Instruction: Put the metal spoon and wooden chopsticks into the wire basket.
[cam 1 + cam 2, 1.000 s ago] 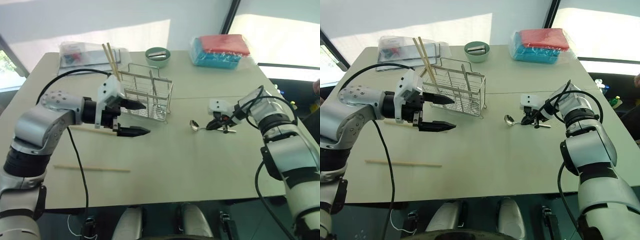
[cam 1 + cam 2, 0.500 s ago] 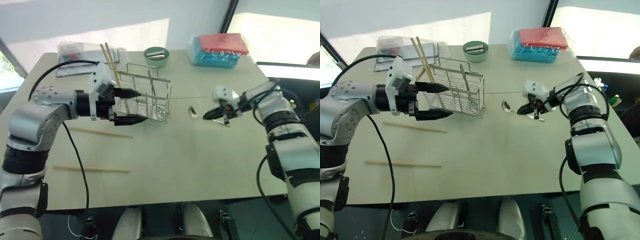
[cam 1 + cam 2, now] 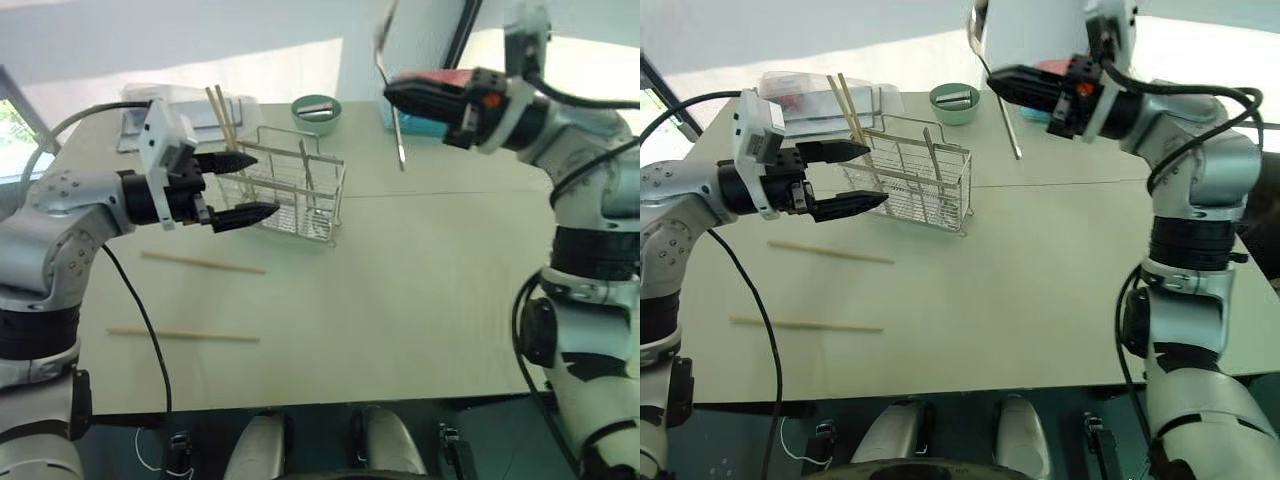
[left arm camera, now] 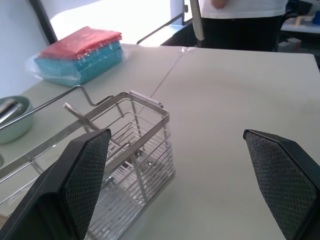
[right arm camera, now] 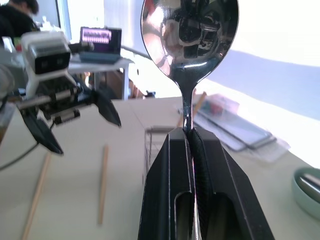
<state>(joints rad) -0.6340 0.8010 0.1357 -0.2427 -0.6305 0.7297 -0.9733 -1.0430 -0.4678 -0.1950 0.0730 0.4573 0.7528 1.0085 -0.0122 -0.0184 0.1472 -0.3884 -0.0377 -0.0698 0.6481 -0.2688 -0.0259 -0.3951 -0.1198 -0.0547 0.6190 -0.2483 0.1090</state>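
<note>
Clamped on the handle of the metal spoon (image 5: 189,47), the jaws of the right gripper (image 3: 392,94) hold it up in the air above the far side of the counter (image 3: 400,290), well off the surface. The spoon stands nearly upright in the grip, its oval bowl above the fingertips and the thin handle hanging below them. It sits beyond and to the right of the wire basket (image 3: 290,195), not over it.

Wide apart stand the jaws of the left gripper (image 3: 244,186), holding nothing, with the fingertips right at the left end of the basket; the upper finger (image 3: 228,160) sits level with the basket's top wire.

Two wooden chopsticks (image 3: 222,122) lean out of the left end of the basket, and a metal utensil (image 3: 304,165) stands inside it further right. Two other chopsticks lie flat on the counter in front of the basket: one (image 3: 203,263) close to it and one (image 3: 183,335) nearer the front edge, well apart.

A green bowl (image 3: 316,110) stands behind the basket, a red and blue packet (image 4: 80,55) to its right.
</note>
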